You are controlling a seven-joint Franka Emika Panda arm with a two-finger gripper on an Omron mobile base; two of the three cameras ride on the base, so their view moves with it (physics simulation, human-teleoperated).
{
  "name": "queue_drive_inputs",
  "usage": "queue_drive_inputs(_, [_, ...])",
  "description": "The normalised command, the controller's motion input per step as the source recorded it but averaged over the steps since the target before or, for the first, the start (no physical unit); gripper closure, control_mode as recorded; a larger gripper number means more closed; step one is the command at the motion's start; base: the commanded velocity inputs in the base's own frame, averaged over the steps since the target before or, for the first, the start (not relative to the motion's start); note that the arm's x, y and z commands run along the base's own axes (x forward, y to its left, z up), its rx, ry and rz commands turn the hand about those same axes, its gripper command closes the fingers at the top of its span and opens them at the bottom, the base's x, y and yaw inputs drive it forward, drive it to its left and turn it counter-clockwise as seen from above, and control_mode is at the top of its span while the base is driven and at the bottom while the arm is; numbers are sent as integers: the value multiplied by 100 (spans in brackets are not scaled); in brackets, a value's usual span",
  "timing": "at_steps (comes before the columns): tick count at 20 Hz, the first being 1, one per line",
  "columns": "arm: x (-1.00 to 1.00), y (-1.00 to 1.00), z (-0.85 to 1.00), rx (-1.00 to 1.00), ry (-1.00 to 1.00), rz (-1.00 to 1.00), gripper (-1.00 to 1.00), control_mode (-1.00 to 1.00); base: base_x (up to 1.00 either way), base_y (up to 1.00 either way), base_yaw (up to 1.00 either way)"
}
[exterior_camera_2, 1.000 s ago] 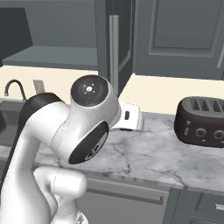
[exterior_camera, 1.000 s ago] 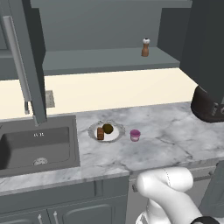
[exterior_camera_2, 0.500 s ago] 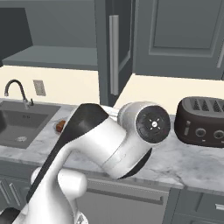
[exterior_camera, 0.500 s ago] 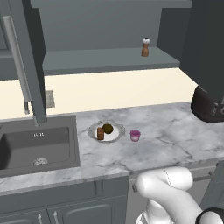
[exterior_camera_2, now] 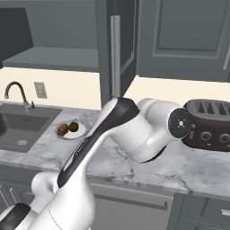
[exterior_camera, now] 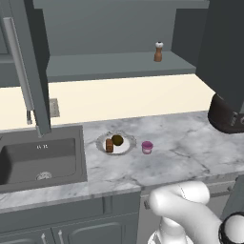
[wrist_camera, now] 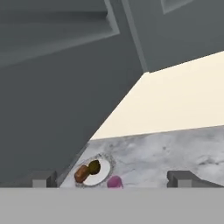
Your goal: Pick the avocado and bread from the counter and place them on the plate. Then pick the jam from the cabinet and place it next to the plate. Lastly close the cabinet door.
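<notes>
Left base view: we see the plate [exterior_camera: 116, 144] on the marble worktop [exterior_camera: 190, 147], just right of the dark sink [exterior_camera: 40, 157]. On the plate the bread [exterior_camera: 109, 145] lies at 9 o'clock and the avocado [exterior_camera: 117, 140] at about 1 o'clock, the two touching or nearly so. The jam [exterior_camera: 147, 147] stands on the worktop just beside the plate, at its 3 o'clock, apart from the rim. Above, the cabinet [exterior_camera: 114, 66] stands open, its left door [exterior_camera: 29, 62] swung out toward us; a pepper mill [exterior_camera: 158, 52] stands on the inner shelf. A dark toaster [exterior_camera: 228, 116] sits at the far right.

Hand view: we find the pincer [wrist_camera: 114, 179] with its two fingertips [wrist_camera: 43, 178] spread wide and nothing between them. The plate [wrist_camera: 101, 174], bread [wrist_camera: 81, 173] and avocado [wrist_camera: 94, 166] lie well beyond the tips, toward 11 o'clock of the pincer's midpoint; the jam [wrist_camera: 114, 182] appears directly ahead, partly cut off at the lower edge. A grey cabinet door panel [wrist_camera: 52, 87] covers the upper left.

Right base view: the arm [exterior_camera_2: 134, 130] bends over the worktop, with the plate [exterior_camera_2: 67, 134] at its 9 o'clock.
</notes>
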Motion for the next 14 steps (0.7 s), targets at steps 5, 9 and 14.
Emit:
queue_drive_inputs(5, [75, -8, 0, 11, 0, 15, -100, -100, 0, 0, 0])
queue_drive_inputs(9, [52, 0, 0, 15, 0, 20, -100, -100, 0, 0, 0])
queue_drive_inputs(14, [18, 1, 12, 13, 0, 24, -100, -100, 0, 0, 0])
